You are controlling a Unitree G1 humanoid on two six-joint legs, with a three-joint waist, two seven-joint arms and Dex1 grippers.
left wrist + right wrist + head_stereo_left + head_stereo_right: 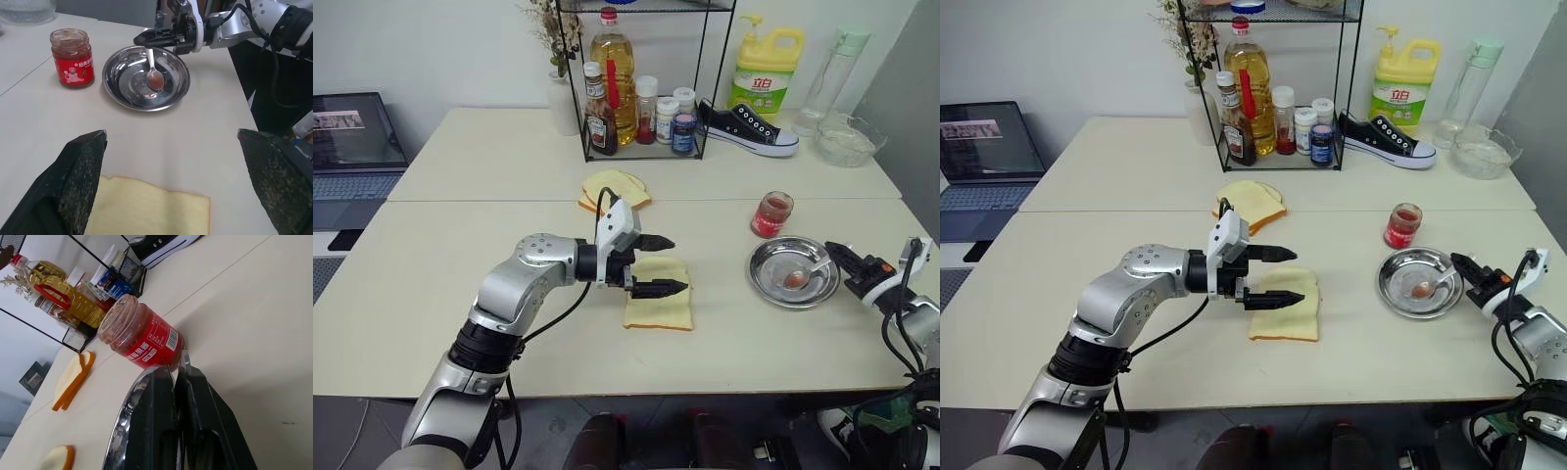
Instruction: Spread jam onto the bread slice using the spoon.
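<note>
The bread slice (661, 308) lies flat on the table in front of me. My left gripper (672, 264) hovers open well above its left part, both fingers clear of the bread. To the right stands a round steel plate (766, 279) with the spoon (806, 273) in it, its bowl (155, 81) smeared red. My right gripper (143, 39) is shut on the tip of the spoon's handle at the plate's right rim. The jam (771, 213) is in a small open glass jar just behind the plate, also close in the right wrist view (142, 335).
A stack of bread slices (615, 188) lies behind the single slice. A wire rack (641, 83) with oil and sauce bottles stands at the back, beside a shoe (749, 127), a yellow detergent jug (767, 69) and a glass bowl (847, 142). A laptop (352, 147) sits far left.
</note>
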